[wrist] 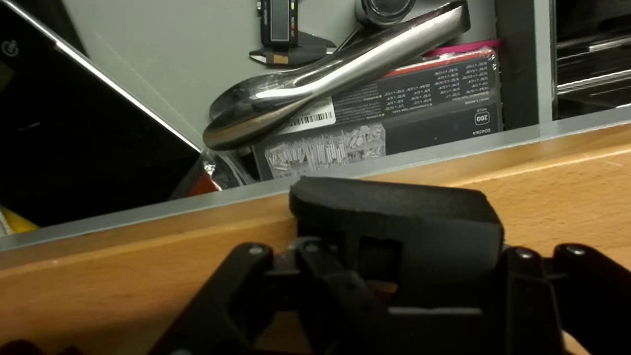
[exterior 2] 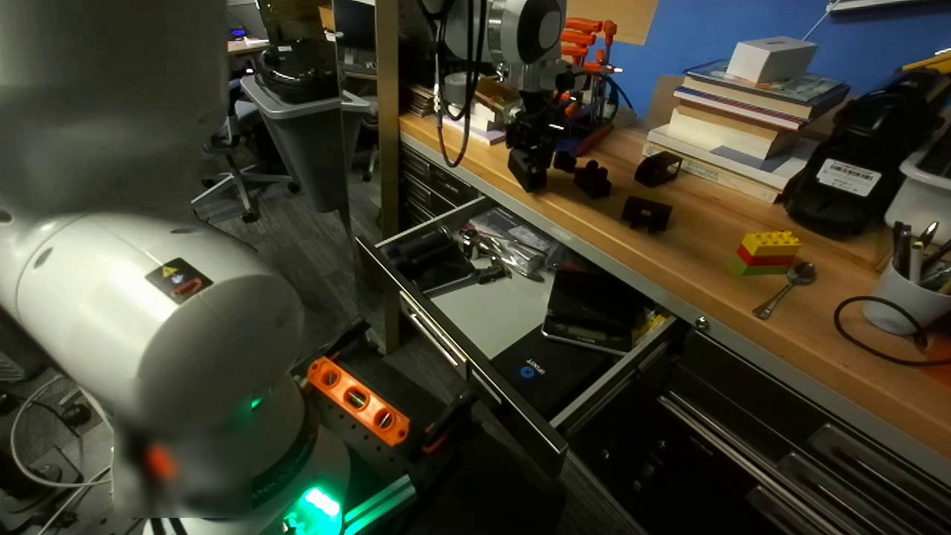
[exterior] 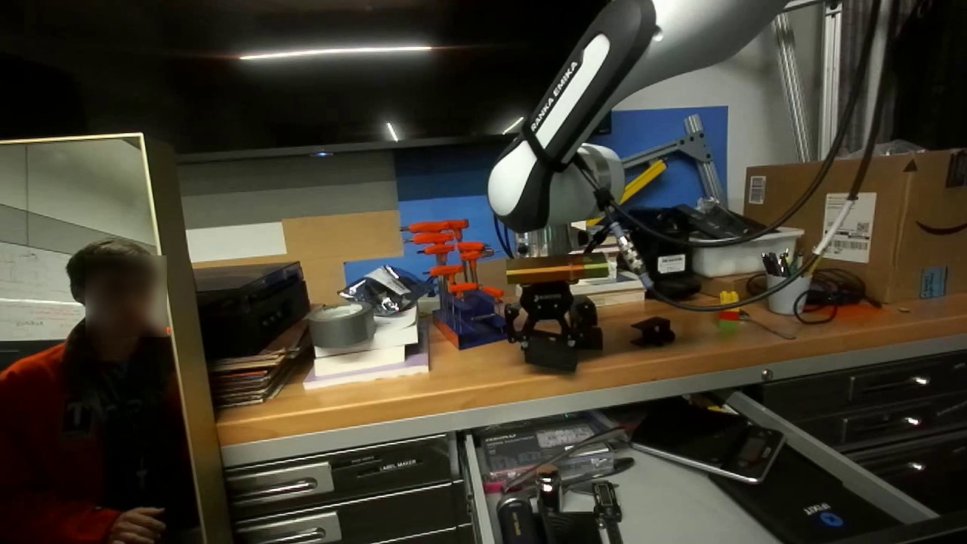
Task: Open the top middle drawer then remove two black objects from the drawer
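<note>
The top middle drawer stands pulled open in both exterior views (exterior: 672, 502) (exterior 2: 483, 316); its grey floor also shows in the wrist view (wrist: 162, 54). My gripper (exterior: 550, 340) is shut on a black object (exterior: 550, 355), a chunky matte block with a square hole. The block sits between the fingers in the wrist view (wrist: 438, 246), at the desk's front edge. I cannot tell whether it touches the wood. In an exterior view, similar black pieces lie on the desk: one beside the gripper (exterior 2: 592, 178), one farther back (exterior 2: 657, 169), one to the right (exterior 2: 646, 213). Which is the second object is unclear.
The drawer holds a black tablet-like device (exterior: 710, 438), metal tongs (wrist: 315, 84), digital calipers (wrist: 280, 29) and a boxed kit (wrist: 434, 98). On the wooden desk (exterior: 468, 385) stand an orange-handled hex key set (exterior: 453, 264), books (exterior 2: 750, 134), toy bricks (exterior 2: 769, 253) and a spoon (exterior 2: 787, 286).
</note>
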Controlling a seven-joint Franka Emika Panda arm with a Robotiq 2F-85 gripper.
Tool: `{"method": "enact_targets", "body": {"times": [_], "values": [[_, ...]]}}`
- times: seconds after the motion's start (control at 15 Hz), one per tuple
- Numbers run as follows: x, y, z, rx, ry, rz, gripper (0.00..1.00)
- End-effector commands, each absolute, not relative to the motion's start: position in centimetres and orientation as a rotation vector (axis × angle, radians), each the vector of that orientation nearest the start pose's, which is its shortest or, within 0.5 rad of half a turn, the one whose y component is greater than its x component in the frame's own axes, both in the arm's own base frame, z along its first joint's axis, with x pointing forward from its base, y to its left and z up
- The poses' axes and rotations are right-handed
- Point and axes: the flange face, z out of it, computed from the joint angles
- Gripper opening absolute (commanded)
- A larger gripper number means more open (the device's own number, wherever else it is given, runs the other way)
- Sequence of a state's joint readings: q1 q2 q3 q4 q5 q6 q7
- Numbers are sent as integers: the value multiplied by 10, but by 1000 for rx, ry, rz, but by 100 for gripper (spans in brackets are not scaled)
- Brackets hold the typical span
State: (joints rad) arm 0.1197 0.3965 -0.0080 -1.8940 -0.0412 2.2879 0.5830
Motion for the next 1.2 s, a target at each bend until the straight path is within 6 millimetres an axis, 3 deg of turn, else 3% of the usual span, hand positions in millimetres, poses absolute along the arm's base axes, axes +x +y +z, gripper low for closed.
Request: {"method": "enact_targets", "body": {"times": [0.0, 0.4, 0.87, 1.13], "values": [[664, 69, 288, -3136, 580, 52, 21], [694, 46, 277, -3240, 581, 111, 21], [714, 16, 260, -3365, 657, 127, 21], [721, 10, 258, -3382, 678, 137, 21]]}}
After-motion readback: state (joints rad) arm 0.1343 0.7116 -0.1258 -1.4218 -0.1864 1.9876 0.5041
